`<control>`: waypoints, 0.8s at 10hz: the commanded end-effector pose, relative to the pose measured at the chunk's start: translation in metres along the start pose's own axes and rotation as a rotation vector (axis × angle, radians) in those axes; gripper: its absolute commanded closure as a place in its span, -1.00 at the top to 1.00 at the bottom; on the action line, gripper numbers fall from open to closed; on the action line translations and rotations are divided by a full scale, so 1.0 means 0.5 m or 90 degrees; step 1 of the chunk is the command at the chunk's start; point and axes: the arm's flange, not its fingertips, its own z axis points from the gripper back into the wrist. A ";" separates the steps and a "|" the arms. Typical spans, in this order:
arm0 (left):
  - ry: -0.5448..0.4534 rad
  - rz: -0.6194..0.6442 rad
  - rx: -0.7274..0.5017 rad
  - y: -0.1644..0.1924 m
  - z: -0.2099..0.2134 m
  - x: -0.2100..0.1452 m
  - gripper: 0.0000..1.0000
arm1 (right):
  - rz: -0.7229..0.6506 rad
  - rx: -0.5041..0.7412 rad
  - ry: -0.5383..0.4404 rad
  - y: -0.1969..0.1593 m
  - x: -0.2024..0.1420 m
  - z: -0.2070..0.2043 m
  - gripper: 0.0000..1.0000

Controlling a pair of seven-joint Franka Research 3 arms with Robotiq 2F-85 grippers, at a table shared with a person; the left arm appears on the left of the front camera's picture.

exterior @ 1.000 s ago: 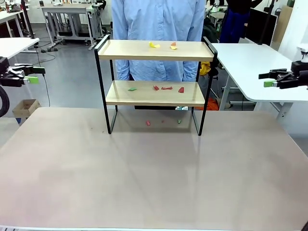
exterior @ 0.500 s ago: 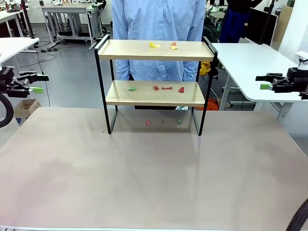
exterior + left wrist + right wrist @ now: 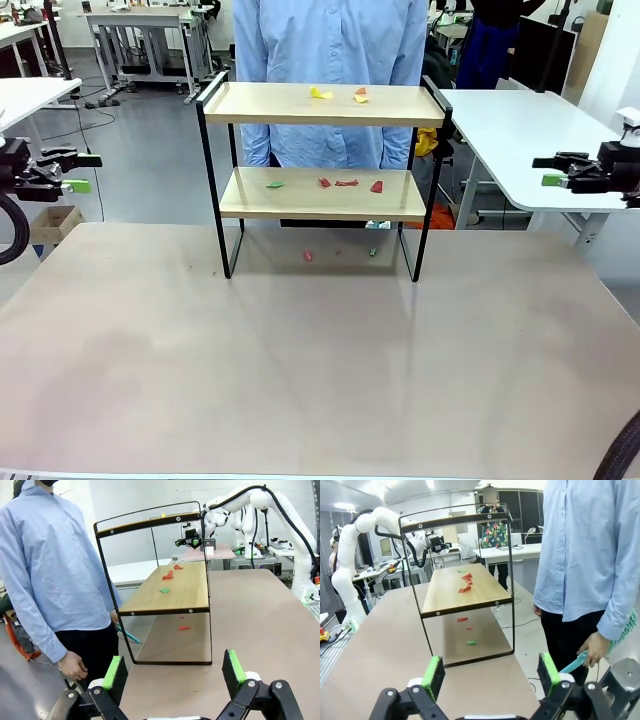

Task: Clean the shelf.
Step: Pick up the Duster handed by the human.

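A two-tier rack of light wood in a thin black metal frame (image 3: 270, 105) looks light, rigid and probably tippy, so the frame seems the best place to grip. Left fingers (image 3: 76, 185) and right fingers (image 3: 553, 180) gape wide, empty.

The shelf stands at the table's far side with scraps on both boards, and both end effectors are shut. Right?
No: both are open. The left end effector in the left wrist view and the right end effector in the right wrist view show jaws wide apart. The shelf is as stated.
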 end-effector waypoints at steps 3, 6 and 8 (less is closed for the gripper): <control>-0.023 0.002 -0.014 0.041 -0.003 -0.028 1.00 | -0.008 0.022 0.001 -0.020 -0.027 -0.013 1.00; -0.032 0.007 -0.026 0.060 0.000 -0.045 1.00 | 0.000 0.021 -0.013 -0.023 -0.023 -0.017 1.00; -0.047 0.002 -0.026 0.062 0.002 -0.043 1.00 | 0.004 0.018 -0.023 -0.023 -0.019 -0.013 1.00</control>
